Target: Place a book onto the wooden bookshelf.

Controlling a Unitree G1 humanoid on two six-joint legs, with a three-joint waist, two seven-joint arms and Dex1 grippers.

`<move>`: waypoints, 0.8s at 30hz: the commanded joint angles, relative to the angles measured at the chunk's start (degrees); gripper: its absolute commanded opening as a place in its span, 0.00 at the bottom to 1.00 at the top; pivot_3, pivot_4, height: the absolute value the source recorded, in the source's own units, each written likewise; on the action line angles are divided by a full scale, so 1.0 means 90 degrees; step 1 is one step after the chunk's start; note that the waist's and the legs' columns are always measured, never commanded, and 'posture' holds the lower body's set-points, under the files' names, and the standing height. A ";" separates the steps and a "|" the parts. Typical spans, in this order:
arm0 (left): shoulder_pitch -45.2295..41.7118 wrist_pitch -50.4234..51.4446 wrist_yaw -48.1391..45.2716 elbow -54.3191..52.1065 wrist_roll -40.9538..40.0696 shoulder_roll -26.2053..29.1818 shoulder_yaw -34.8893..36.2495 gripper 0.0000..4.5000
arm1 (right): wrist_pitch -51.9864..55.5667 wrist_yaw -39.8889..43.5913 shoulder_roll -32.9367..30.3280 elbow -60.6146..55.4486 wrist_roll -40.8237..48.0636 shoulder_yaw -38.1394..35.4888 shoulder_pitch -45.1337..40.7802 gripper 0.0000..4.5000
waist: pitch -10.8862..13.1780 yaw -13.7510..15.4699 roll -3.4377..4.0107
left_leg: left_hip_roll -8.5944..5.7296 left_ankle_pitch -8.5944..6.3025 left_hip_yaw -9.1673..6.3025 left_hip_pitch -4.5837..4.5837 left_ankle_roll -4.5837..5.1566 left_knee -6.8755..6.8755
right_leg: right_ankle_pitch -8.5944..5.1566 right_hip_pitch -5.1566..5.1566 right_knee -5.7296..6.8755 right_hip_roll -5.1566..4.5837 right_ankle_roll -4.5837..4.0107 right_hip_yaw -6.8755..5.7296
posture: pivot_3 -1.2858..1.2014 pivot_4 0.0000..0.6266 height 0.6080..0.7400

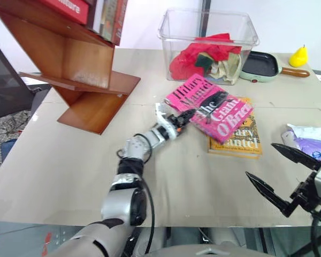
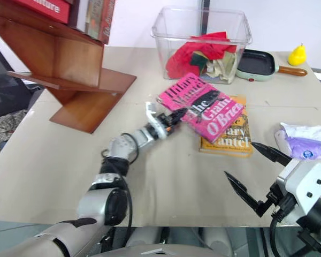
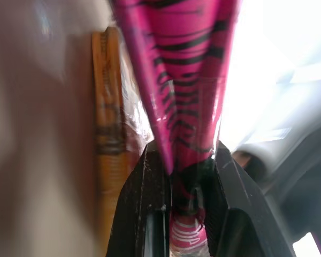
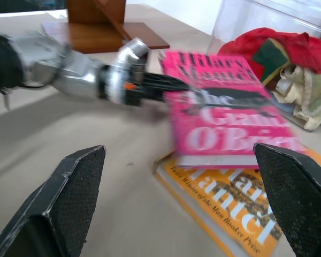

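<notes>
The hot-pink book (image 1: 230,120) lies tilted on the table, its right-hand part over a yellow-orange book (image 1: 241,143). My left gripper (image 1: 188,115) reaches in from the left and is shut on the pink book's near edge. In the left wrist view the two black fingers (image 3: 144,203) clamp the pink cover (image 3: 176,80) between them. The wooden bookshelf (image 1: 85,69) stands at the table's far left, apart from the book. My right gripper (image 1: 260,159) hangs open near the front right edge, with nothing between its fingers.
A clear plastic bin (image 1: 208,27) of red and pale cloths stands behind the books. A small dark frying pan (image 1: 259,64) and a yellow toy (image 1: 298,56) lie at the far right. A purple-and-white packet (image 1: 310,142) sits by the right edge. Red books (image 1: 69,8) stand on the shelf.
</notes>
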 commanded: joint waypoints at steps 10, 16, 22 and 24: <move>-0.0019 -0.2788 -0.2360 -0.3897 0.2496 0.3091 -0.0824 0.05 | 0.0798 0.0696 0.0372 0.0974 0.1141 0.0909 -0.3595 1.00 | 0.0009 0.0092 0.0023 | -0.0018 0.0003 -0.0030 -0.0098 -0.0003 0.0009 | 0.0002 -0.0075 -0.0009 -0.0023 0.0000 -0.0015 | 0.52 0.24 1.00; -0.0498 -0.4716 -0.2452 -0.3699 0.3445 0.3983 -0.0184 0.05 | 0.1242 0.1622 0.0020 0.1869 0.1496 0.0353 -0.4519 1.00 | 0.0030 0.0069 0.0031 | -0.0016 0.0003 -0.0027 -0.0098 0.0000 0.0008 | 0.0003 -0.0076 -0.0007 -0.0020 0.0001 -0.0024 | 0.52 0.24 1.00; -0.0988 -0.5937 -0.3929 -0.2977 0.3722 0.5565 0.0040 0.05 | 0.1483 0.2259 0.0024 0.2649 0.1228 0.0576 -0.5382 1.00 | 0.0041 0.0037 0.0040 | -0.0014 0.0002 -0.0018 -0.0095 0.0001 0.0003 | 0.0003 -0.0079 -0.0004 -0.0017 0.0002 -0.0028 | 0.52 0.24 1.00; -0.1043 -0.6265 -0.4078 -0.2745 0.4129 0.6118 -0.0011 0.05 | 0.1537 0.2447 0.0095 0.2799 0.1078 0.0753 -0.5587 1.00 | 0.0047 0.0025 0.0044 | -0.0015 0.0002 -0.0016 -0.0095 0.0003 0.0003 | 0.0003 -0.0080 -0.0002 -0.0013 0.0002 -0.0028 | 0.52 0.24 1.00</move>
